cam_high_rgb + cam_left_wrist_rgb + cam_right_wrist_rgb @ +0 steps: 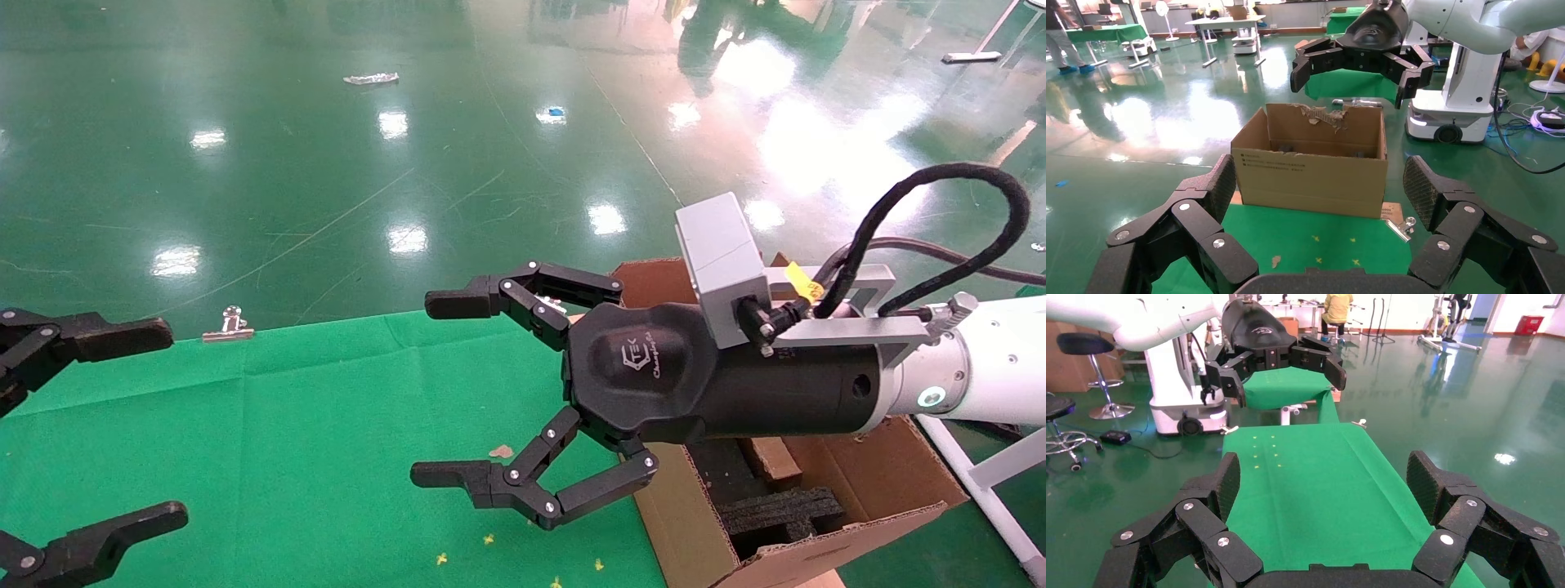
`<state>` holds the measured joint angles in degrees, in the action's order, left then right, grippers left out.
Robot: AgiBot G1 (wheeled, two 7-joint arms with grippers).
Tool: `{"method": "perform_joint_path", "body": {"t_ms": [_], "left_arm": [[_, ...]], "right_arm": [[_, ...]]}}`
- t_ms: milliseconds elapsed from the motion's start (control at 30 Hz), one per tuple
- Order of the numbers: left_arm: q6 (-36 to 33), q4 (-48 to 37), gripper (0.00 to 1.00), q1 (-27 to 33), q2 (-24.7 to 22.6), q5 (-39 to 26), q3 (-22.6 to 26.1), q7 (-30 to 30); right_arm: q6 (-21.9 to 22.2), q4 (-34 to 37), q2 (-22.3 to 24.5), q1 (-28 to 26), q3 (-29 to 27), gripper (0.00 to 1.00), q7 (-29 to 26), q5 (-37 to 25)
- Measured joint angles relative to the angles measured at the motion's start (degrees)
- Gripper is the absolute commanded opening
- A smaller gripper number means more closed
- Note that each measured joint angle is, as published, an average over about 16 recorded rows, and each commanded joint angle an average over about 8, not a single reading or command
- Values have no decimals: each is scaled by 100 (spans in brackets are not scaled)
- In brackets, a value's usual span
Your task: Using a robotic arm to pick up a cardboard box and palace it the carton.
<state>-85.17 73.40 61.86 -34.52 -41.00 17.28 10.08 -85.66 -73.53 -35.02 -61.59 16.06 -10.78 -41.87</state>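
My right gripper (437, 388) is open and empty on the white robotic arm (993, 367). It hovers over the green cloth, just left of the carton (825, 539). The large brown carton stands at the table's right end with black foam (776, 510) inside. It also shows in the left wrist view (1309, 177) with a torn flap. What looks like the small slim cardboard box (772, 457) lies inside the carton beside the foam, mostly hidden under my right wrist. My left gripper (159, 425) is open and empty at the table's left end.
The green cloth (286, 425) covers the table. A metal clip (229, 323) sits on its far edge, another (1404, 226) by a flat cardboard piece (1392, 212) next to the carton. A brown scrap (500, 451) and yellow marks (489, 539) lie under my right gripper.
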Motion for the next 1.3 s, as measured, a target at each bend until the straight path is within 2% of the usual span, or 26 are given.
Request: {"method": "perform_joint_path", "body": {"t_ms": [1300], "left_arm": [[0,0,100,0,0,0,0,0]], "right_arm": [[2,7,0,-7,7,100,-1,-4]]}}
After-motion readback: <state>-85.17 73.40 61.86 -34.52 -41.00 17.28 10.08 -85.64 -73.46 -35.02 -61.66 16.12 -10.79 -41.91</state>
